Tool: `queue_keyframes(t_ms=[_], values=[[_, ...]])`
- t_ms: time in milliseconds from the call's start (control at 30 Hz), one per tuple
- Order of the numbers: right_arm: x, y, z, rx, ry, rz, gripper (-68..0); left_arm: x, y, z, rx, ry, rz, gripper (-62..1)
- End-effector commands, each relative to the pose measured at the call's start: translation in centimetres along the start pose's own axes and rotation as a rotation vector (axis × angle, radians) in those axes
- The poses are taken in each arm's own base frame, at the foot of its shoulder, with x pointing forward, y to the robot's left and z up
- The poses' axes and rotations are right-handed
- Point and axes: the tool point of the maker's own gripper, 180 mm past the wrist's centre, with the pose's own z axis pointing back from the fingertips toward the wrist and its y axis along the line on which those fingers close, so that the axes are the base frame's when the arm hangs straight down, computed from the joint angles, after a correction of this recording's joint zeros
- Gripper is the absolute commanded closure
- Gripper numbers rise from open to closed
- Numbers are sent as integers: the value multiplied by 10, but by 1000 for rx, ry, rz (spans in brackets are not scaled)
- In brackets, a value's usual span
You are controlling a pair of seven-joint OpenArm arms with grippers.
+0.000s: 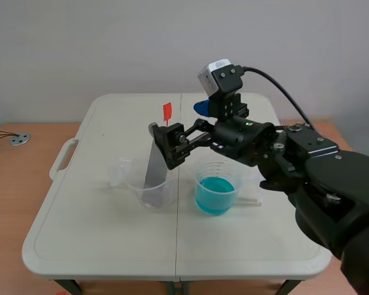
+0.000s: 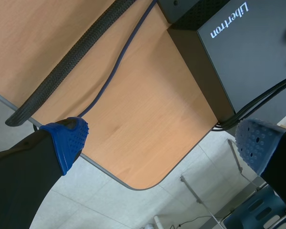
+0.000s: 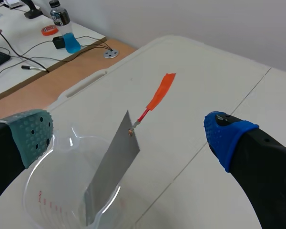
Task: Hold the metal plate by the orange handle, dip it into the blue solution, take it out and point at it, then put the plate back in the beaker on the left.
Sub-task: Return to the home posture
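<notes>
While the metal plate (image 1: 154,167) is leaning in the left beaker (image 1: 149,192) on the table (image 1: 111,246) before a grey wall (image 1: 80,49), you are seeing the right gripper (image 3: 128,134) hanging wide open and empty beside it, the left gripper (image 2: 162,140) gaping empty over a wooden desk (image 2: 133,95).

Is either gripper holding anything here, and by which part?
Nothing is held. The right gripper is open near the metal plate, which leans in the beaker with its orange handle free. The left gripper is open too.
</notes>
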Motion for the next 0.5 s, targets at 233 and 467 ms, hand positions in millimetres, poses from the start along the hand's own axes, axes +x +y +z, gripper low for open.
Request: queue_keyframes(t_ms=[233,467], values=[[32,-12,42,-64,-76,88,-665,23,15,-4,39,-58,-10,-623],[31,-14,85,-115,-54,119,-665,99,129,49,402,-308,-2,-623]])
